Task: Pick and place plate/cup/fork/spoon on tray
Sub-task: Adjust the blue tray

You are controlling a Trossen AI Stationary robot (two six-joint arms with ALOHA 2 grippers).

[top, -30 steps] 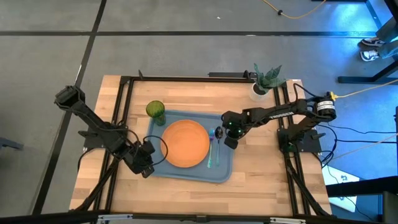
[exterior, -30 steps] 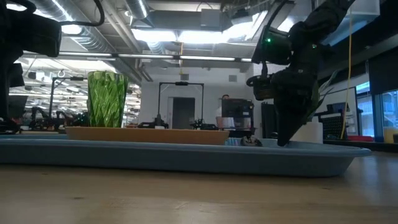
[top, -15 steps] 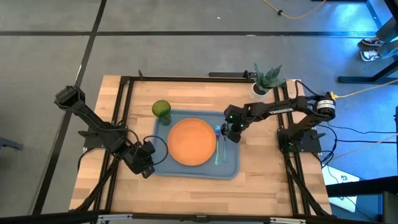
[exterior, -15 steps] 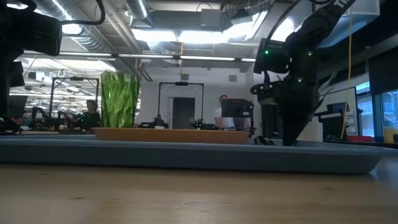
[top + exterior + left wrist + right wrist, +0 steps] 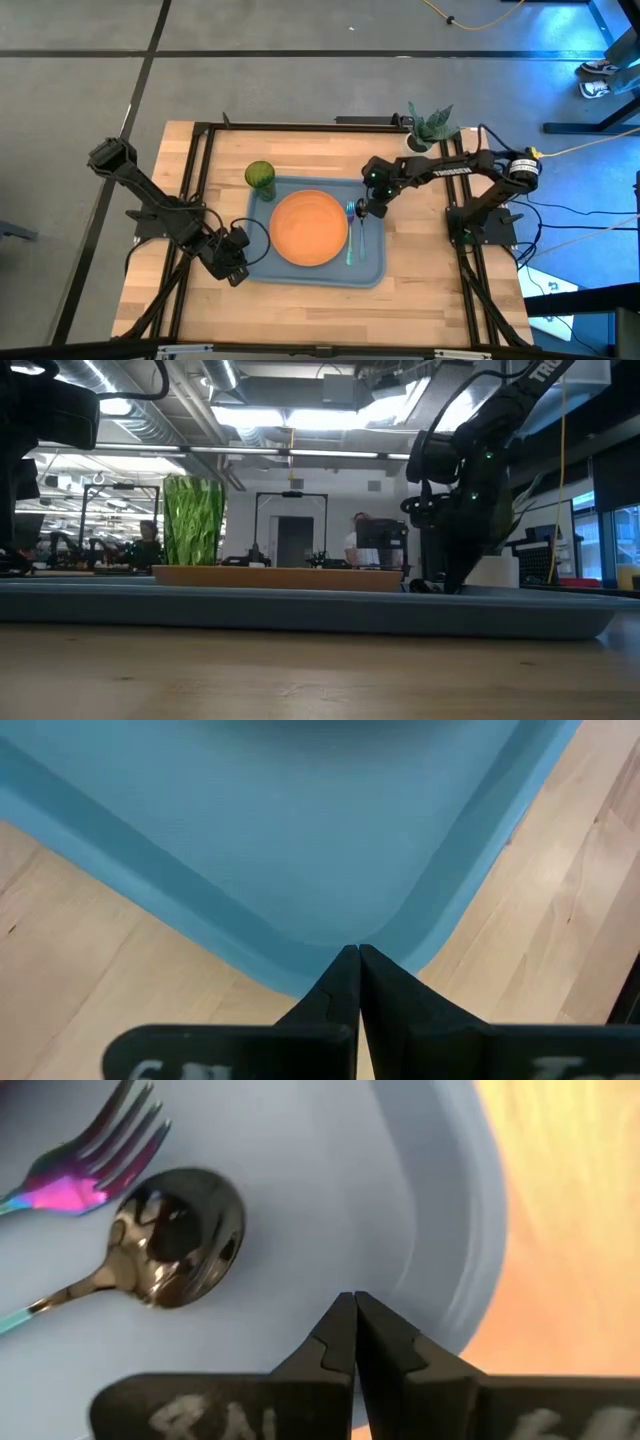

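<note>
Writing on right claw above tray is unreadable.

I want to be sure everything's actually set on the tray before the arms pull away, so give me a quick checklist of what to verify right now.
1. Plate lies flat inside the tray: ok.
2. Cup stands upright at the tray's far left corner: ok; whether its base sits fully inside the rim: cannot tell.
3. Fork and spoon lie on the tray beside the plate: ok.
4. Right gripper is shut and empty, above the tray near the spoon's bowl: ok.
5. Left gripper is shut at the tray's near left corner; whether it touches the rim: cannot tell.
6. Potted plant stands clear of the right arm: ok.
</note>
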